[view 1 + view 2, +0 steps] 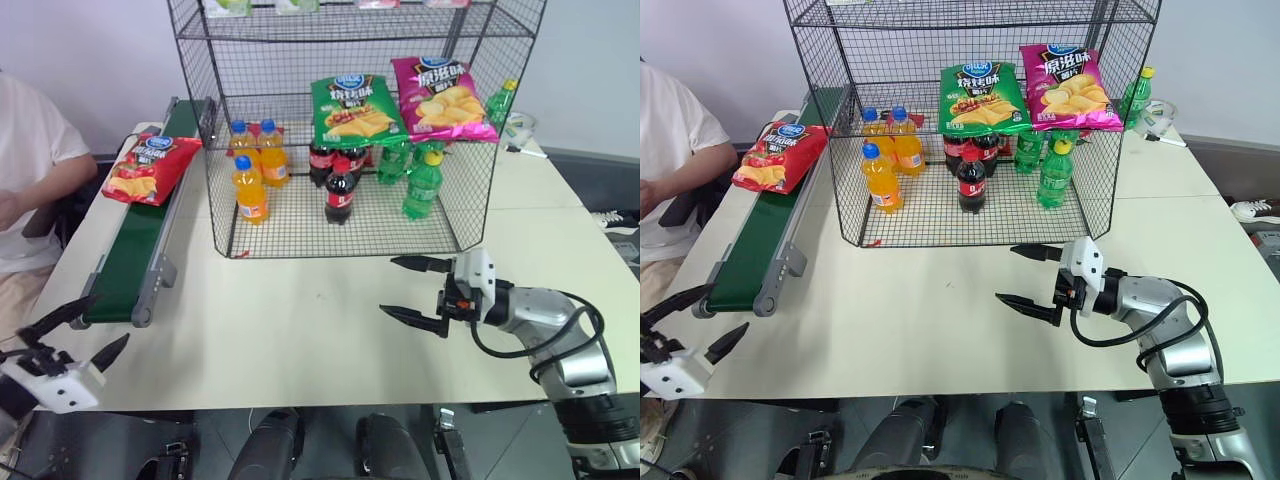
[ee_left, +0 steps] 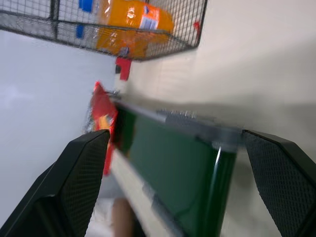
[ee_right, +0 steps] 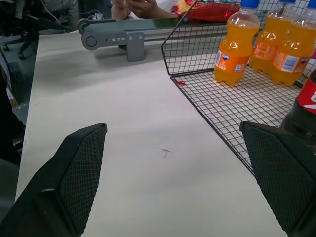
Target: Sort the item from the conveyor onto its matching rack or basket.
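Left gripper [image 1: 78, 327] jaws spread wide, empty, low off table's near left corner, just short of conveyor [image 1: 140, 240] near end. Right gripper [image 1: 415, 290] jaws also wide apart, empty, hovering above white table [image 1: 300, 320] in front of rack [image 1: 350, 120], fingers pointing left. Red chip bag [image 1: 150, 167] lying on conveyor's far stretch, beside rack's left wall. Green chip bag [image 1: 355, 108] and magenta chip bag [image 1: 440, 97] inside rack above bottles. Person's arm [image 1: 40, 190] at far left

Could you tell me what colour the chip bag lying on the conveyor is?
The chip bag is red, with a blue oval logo and pictured yellow chips; the left eye view shows it best.
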Available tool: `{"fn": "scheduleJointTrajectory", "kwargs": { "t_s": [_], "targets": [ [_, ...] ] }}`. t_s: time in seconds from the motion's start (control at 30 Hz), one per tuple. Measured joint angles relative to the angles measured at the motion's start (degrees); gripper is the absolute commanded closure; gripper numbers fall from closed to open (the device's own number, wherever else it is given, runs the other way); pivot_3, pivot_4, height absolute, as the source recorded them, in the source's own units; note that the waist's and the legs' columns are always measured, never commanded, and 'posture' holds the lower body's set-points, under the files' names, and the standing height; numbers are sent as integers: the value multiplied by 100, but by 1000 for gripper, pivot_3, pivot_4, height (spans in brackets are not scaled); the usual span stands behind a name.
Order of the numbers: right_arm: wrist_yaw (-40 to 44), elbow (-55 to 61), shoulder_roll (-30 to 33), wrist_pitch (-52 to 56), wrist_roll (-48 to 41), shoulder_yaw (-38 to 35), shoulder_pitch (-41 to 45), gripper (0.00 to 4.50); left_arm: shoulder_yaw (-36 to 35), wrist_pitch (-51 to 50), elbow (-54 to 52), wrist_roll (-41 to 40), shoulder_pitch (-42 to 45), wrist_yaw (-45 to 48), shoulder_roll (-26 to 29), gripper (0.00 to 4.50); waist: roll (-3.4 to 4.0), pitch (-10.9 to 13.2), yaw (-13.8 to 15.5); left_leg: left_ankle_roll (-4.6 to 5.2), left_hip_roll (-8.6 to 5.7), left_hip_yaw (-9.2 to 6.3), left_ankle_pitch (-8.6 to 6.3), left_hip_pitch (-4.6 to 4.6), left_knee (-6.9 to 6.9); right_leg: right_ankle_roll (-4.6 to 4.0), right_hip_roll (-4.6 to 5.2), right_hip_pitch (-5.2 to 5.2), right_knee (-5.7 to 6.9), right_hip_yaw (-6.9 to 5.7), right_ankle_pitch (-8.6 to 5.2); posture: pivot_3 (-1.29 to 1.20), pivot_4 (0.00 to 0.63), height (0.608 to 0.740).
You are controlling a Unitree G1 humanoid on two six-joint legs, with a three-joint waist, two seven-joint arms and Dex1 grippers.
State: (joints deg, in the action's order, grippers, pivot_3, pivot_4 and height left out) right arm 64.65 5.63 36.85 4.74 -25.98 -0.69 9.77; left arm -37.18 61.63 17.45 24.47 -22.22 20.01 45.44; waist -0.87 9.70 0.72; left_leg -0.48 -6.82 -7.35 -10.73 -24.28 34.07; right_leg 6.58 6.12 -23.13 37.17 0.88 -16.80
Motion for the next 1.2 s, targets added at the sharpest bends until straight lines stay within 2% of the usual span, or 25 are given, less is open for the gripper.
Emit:
{"fn": "scheduleJointTrajectory", "kwargs": {
  "t_s": [0.1, 0.3, 0.5, 0.83, 1.2],
  "targets": [
    [19, -9, -30, -1, 13, 51, 46, 0, -238, -35, 53, 397, -181, -646, -4, 35, 0, 0, -5, 0, 0, 0, 0, 1, 0, 2, -1, 0, 2, -1, 1, 0, 150, 740],
    [72, -50, -51, -8, 55, 108, 259, 0, -244, -377, 448, 948, -364, -1712, -30, 35, -2, -1, -13, 1, 2, -1, 1, 4, 1, 17, -6, 0, 5, -3, 9, 0, 150, 740],
    [93, -95, -109, -9, 102, 204, 268, 0, 54, -651, 744, 1276, -394, -2535, 149, 35, -3, -2, -1, 0, 2, -2, 0, 5, 4, 17, -6, 2, 7, -6, 11, 0, 150, 740],
    [-14, -121, -109, -23, 215, 202, 269, 0, 703, -991, 1187, 1420, -184, -3267, 543, 35, -5, -3, -18, 0, 5, -2, 0, 8, 4, 21, -14, 1, 9, -5, 14, 0, 150, 740],
    [-23, -131, -109, -65, 227, 202, 277, 0, 1051, -1142, 1343, 1292, -173, -3586, 724, 35, -6, -4, -14, 0, 7, -2, 0, 11, 4, 22, -17, 3, 10, -5, 16, 0, 150, 740]
  ]
}}
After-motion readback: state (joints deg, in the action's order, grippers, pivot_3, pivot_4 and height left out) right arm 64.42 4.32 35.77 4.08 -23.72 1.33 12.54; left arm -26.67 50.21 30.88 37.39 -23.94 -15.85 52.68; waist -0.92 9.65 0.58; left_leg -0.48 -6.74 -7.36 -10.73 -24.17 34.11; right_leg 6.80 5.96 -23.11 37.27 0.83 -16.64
